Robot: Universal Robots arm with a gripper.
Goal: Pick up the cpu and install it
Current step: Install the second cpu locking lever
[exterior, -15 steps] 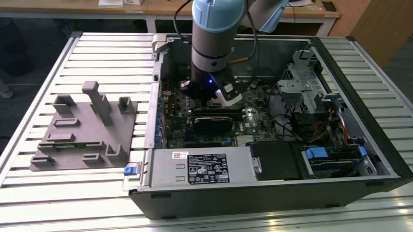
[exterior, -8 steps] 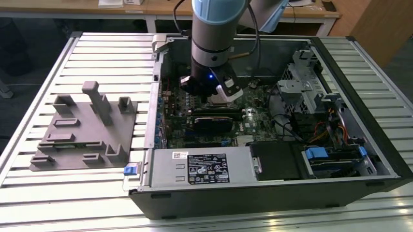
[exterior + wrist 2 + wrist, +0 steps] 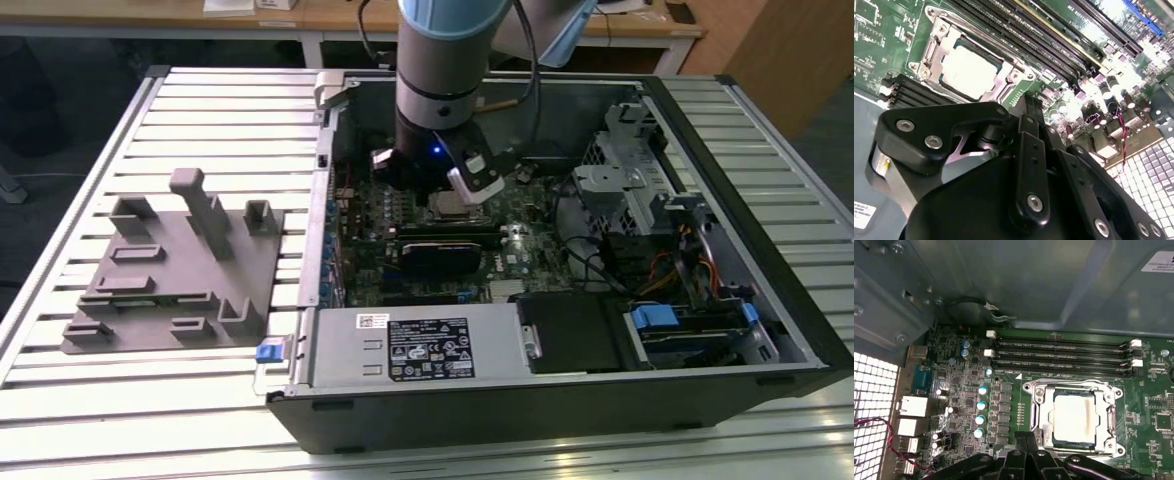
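The cpu (image 3: 1074, 415) (image 3: 969, 70), a flat square chip with a pale silver top, lies inside the metal-framed socket (image 3: 1036, 395) (image 3: 936, 47) on the green motherboard. My gripper (image 3: 1026, 436) (image 3: 1028, 97) hangs just above the board beside the socket's edge. Its two thin black fingers are pressed together with nothing between them, and they do not touch the chip. In the exterior view the gripper (image 3: 447, 195) reaches down into the open computer case, over the socket area.
Black memory slots (image 3: 1059, 352) run alongside the socket, and blue capacitors (image 3: 981, 405) stand beside it. In the case are a drive cage (image 3: 627, 170), a black card (image 3: 447, 250) and a labelled metal box (image 3: 414, 345). A grey fixture (image 3: 167, 270) sits on the slatted table.
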